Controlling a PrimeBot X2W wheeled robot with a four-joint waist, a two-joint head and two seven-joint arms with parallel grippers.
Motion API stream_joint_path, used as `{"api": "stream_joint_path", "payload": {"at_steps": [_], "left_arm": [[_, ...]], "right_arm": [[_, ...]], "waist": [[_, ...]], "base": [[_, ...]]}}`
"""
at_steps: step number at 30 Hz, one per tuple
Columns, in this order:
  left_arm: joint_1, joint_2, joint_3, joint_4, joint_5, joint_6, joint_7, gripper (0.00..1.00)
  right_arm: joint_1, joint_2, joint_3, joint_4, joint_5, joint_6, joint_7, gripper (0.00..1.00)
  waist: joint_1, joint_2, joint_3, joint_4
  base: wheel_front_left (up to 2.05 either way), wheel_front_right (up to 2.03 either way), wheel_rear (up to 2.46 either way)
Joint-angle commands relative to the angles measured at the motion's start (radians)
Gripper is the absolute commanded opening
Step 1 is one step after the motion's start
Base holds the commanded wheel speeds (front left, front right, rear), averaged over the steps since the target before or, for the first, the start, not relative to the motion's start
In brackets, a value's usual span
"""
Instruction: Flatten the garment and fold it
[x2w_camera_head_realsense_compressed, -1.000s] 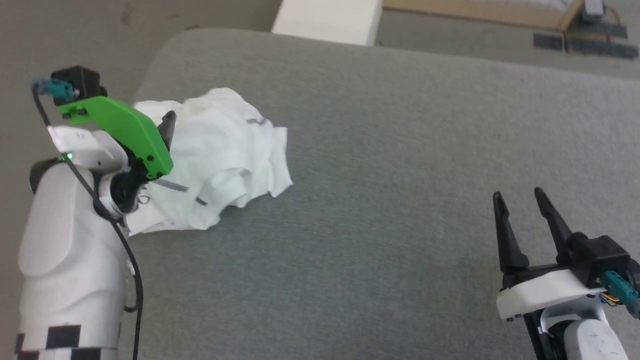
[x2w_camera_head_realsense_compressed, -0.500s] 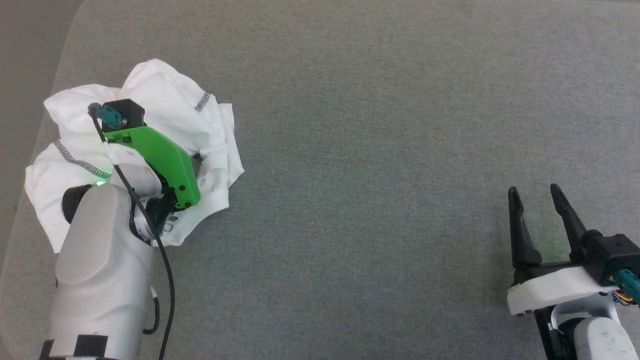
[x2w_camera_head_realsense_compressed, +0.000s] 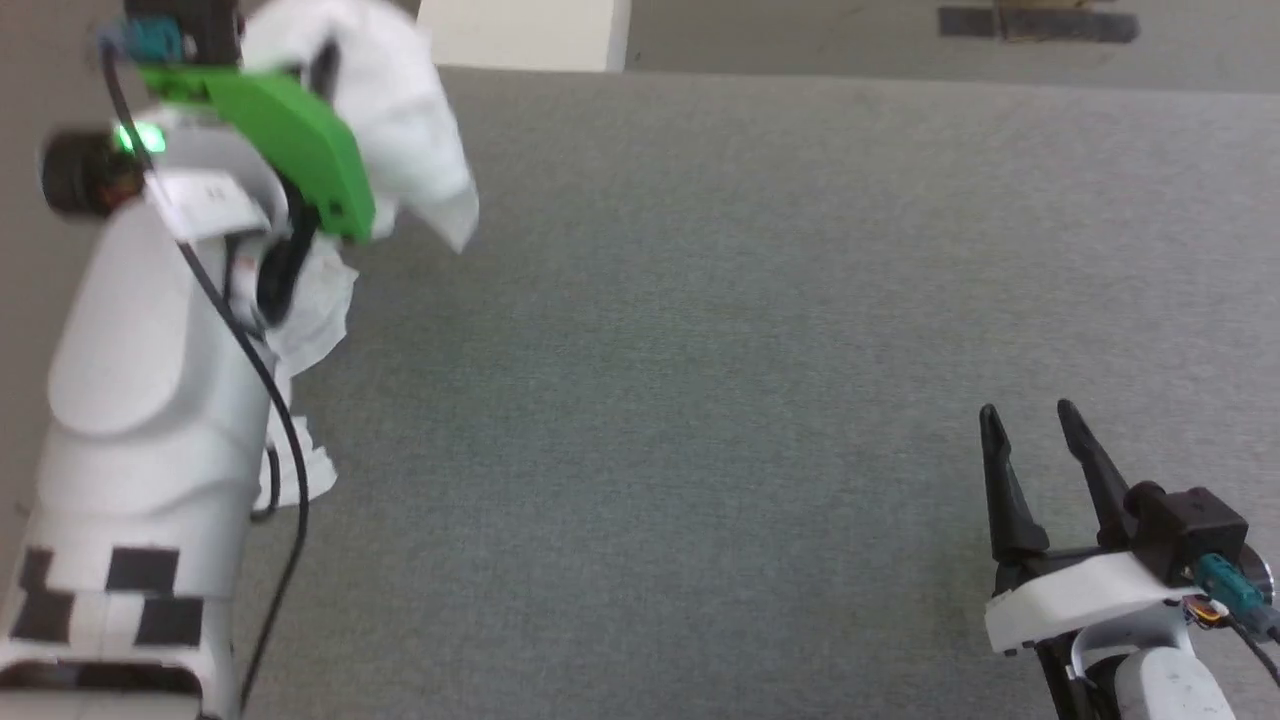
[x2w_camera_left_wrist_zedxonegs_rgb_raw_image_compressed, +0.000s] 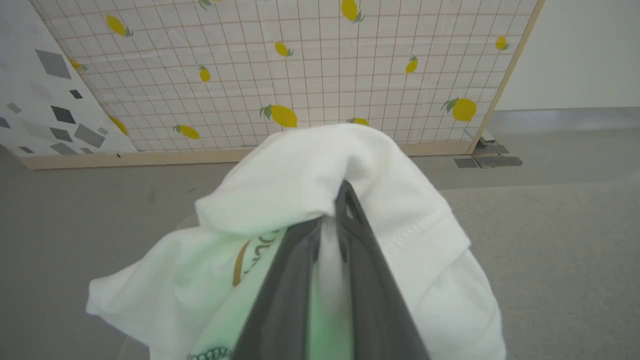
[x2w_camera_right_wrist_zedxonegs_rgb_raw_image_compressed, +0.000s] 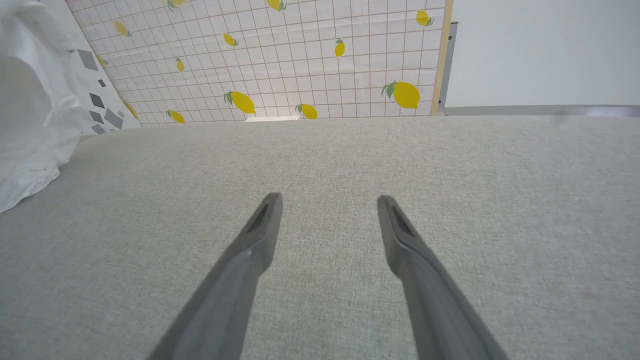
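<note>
**Limp garment (x2w_camera_left_wrist_zedxonegs_rgb_raw_image_compressed: 300, 170) in a bunched pinch**

The left tool (x2w_camera_left_wrist_zedxonegs_rgb_raw_image_compressed: 330, 207) is closed on a wad of the garment, held up over the far left edge of the grey surface (x2w_camera_head_realsense_compressed: 750, 350), with folds drooping toward it. The right tool (x2w_camera_head_realsense_compressed: 1030, 425) stands open and empty, well apart. The cloth looks light, soft and shapeless (no stiffness to help); taking the hem (x2w_camera_left_wrist_zedxonegs_rgb_raw_image_compressed: 417, 232) would likely spread it better than this wad

White thin garment (x2w_camera_left_wrist_zedxonegs_rgb_raw_image_compressed: 300, 175), bunched, lifted at grey surface's left edge, hanging crumpled
</note>
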Motion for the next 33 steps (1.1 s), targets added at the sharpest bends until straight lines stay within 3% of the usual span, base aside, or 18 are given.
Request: {"api": "stream_joint_path", "payload": {"at_steps": [1,9,17,23,33], "left_arm": [[-0.056,0.003,-0.009,-0.018,0.006,-0.011,-0.012,0.0],[-0.301,-0.025,-0.053,-0.05,-0.019,-0.051,-0.026,0.0],[-0.4,-0.108,-0.116,-0.032,-0.077,-0.063,-0.006,0.0],[-0.268,-0.164,-0.198,-0.008,-0.157,-0.067,0.067,0.0],[0.192,-0.206,-0.402,0.025,-0.275,-0.069,0.183,0.0]], "right_arm": [[-0.008,-0.001,0.0,0.014,0.012,-0.001,-0.011,1.0],[-0.007,-0.001,-0.01,0.071,0.038,-0.001,-0.036,1.0],[0.003,-0.001,-0.027,0.108,0.051,-0.001,-0.052,1.0],[0.015,-0.001,-0.038,0.117,0.055,-0.001,-0.059,1.0],[0.016,-0.001,-0.024,0.129,0.06,-0.001,-0.063,1.0]], "waist": [[0.0,0.0,-0.072,-0.083],[0.0,0.0,-0.117,-0.236],[0.0,0.0,-0.12,-0.317],[0.0,0.0,-0.122,-0.322],[0.0,0.0,-0.131,-0.301]], "base": [[0.0,0.0,0.0],[0.0,0.0,0.0],[0.0,0.0,0.0],[0.0,0.0,0.0],[0.0,0.0,0.0]]}}
